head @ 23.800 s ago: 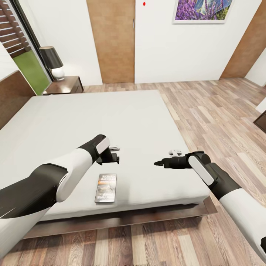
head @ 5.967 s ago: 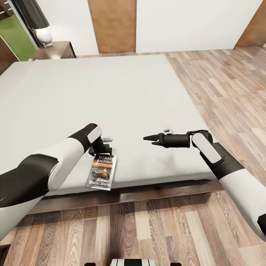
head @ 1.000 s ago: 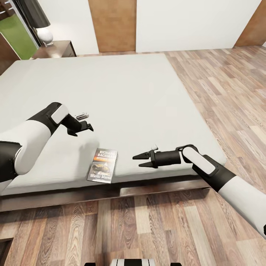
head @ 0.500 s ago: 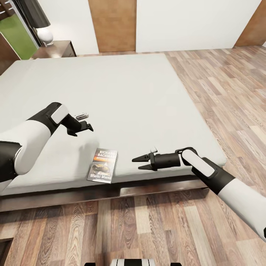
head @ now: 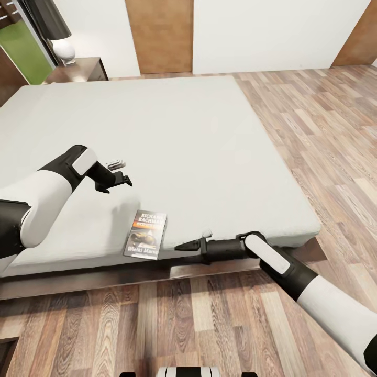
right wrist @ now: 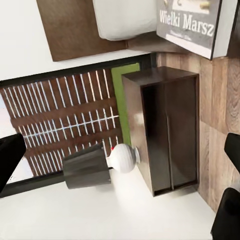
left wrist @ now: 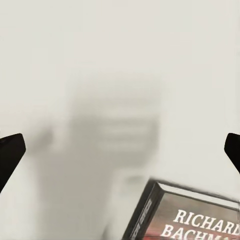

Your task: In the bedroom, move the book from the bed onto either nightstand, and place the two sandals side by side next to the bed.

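Observation:
The book (head: 146,235) lies face up on the bed's off-white mattress (head: 173,136), close to the near edge; the left wrist view catches its top corner (left wrist: 192,220). My left gripper (head: 124,180) hovers open above the mattress, up and to the left of the book, fingertips (left wrist: 10,150) wide apart. My right gripper (head: 182,245) is open and low at the bed's near edge, just right of the book and pointing at it. Its wrist view shows the book's lower end (right wrist: 192,20) and a nightstand (right wrist: 167,135) beyond. The sandals are out of view.
A second nightstand (head: 78,69) with a dark-shaded lamp (head: 55,36) stands at the bed's far left corner. The near nightstand carries an alike lamp (right wrist: 95,165) before a slatted fence. The dark bed frame (head: 225,264) juts out below the mattress. Wood-plank floor (head: 314,115) spreads to the right.
My right gripper has dropped and slid left along the bed's near edge, closer to the book. The left arm and the book have stayed put.

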`<state>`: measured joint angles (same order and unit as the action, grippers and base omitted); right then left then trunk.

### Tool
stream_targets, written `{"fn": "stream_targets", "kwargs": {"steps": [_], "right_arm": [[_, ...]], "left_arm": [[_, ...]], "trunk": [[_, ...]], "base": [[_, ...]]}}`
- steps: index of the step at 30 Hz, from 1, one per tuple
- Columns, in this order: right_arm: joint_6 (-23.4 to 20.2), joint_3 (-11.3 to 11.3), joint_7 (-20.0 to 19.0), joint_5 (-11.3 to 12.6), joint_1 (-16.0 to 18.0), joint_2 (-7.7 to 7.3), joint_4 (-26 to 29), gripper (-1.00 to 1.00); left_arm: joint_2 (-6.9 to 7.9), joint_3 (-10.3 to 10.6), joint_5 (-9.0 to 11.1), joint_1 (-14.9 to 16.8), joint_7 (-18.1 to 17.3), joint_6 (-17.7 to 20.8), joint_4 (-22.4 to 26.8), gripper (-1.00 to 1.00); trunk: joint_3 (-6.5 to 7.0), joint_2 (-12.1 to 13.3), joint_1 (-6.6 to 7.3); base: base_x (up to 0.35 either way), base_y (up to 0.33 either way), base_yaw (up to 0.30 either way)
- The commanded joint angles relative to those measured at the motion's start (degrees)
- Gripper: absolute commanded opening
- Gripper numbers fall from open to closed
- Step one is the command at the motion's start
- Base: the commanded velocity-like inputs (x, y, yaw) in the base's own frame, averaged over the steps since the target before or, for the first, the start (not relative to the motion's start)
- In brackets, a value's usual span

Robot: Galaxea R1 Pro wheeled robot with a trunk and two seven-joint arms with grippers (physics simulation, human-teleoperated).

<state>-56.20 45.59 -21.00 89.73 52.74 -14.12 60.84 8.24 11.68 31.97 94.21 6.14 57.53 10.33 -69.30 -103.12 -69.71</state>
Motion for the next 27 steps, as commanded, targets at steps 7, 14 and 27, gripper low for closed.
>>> {"fn": "stream_targets", "kwargs": {"steps": [7,14,27], "right_arm": [[1.86,0.12,-0.55,-0.42,-1.64,1.79,-0.02,1.0],[13.02,0.11,-0.66,-0.63,-5.87,6.34,-0.02,1.0],[22.02,0.16,-1.21,-0.86,-9.28,8.34,-0.02,1.0]], "left_arm": [[0.02,0.19,0.63,0.01,0.54,0.22,0.07,1.0],[0.02,0.19,0.63,0.01,0.53,0.22,0.04,1.0],[0.02,0.19,0.63,0.01,0.54,0.22,0.04,1.0]], "trunk": [[-0.03,-0.02,0.0],[-0.03,-0.02,0.0],[-0.03,-0.02,0.0]], "base": [[0.0,0.0,0.0],[0.0,0.0,0.0],[0.0,0.0,0.0]]}}
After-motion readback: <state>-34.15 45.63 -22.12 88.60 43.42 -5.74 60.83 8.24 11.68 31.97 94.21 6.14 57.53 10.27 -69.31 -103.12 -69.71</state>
